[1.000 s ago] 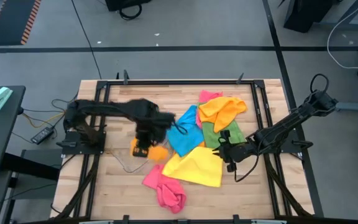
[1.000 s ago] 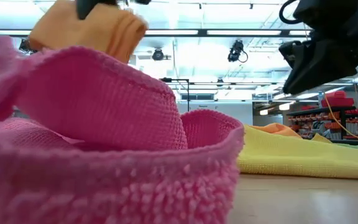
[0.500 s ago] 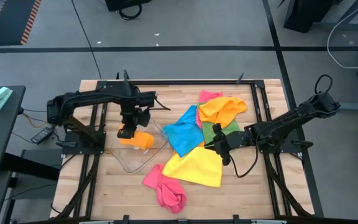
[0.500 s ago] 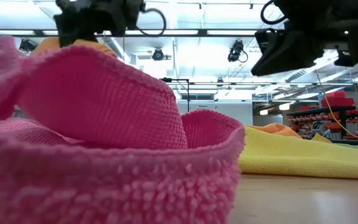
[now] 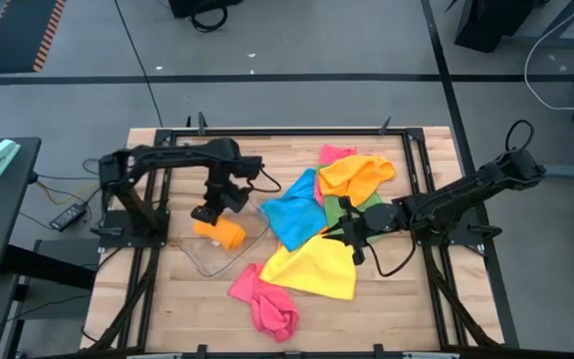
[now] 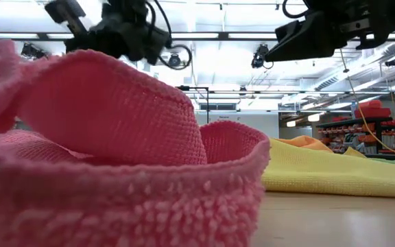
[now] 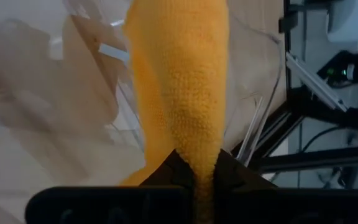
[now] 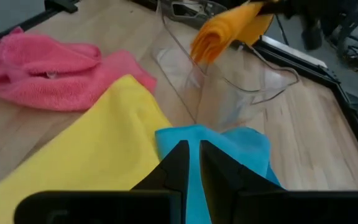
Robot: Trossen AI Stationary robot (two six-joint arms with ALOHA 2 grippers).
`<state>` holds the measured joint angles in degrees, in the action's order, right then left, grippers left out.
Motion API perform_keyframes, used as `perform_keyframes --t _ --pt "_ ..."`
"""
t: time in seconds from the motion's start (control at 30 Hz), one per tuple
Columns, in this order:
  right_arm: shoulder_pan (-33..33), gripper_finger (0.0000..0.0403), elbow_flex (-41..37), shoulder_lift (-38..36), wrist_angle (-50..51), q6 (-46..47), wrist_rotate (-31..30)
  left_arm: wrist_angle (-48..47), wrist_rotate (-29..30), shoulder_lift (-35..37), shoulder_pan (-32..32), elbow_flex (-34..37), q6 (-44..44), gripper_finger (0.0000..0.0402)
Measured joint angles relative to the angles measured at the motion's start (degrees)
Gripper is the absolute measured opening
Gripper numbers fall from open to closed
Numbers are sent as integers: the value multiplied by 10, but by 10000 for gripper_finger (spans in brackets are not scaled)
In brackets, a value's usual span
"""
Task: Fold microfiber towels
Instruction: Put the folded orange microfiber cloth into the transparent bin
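orange towel (image 7: 182, 93) in left gripper (image 7: 194, 168)

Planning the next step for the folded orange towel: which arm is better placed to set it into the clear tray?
Left. The left gripper is shut on the folded orange towel, which hangs right over the clear tray. The right gripper sits over the yellow towel and blue towel, holding nothing.

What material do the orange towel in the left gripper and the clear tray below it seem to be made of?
The orange towel, pinched in the left gripper, looks like soft microfiber: matte, with a fine looped nap, and it hangs limp. The clear tray seems to be thin glossy plastic: it is see-through, and its edges catch the light.
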<state>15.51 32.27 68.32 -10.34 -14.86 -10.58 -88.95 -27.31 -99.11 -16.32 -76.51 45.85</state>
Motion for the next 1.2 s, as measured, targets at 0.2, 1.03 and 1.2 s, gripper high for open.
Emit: perform_keyframes --t 0.2,1.03,1.2 --pt "0 45 0 0 0 14 2 -11 -16 -60 14 0 53 18" --pt "37 45 0 0 -8 60 39 -10 -58 -164 84 8 60 18" --pt "38 45 0 0 -11 70 34 -10 -57 -164 92 51 59 18"
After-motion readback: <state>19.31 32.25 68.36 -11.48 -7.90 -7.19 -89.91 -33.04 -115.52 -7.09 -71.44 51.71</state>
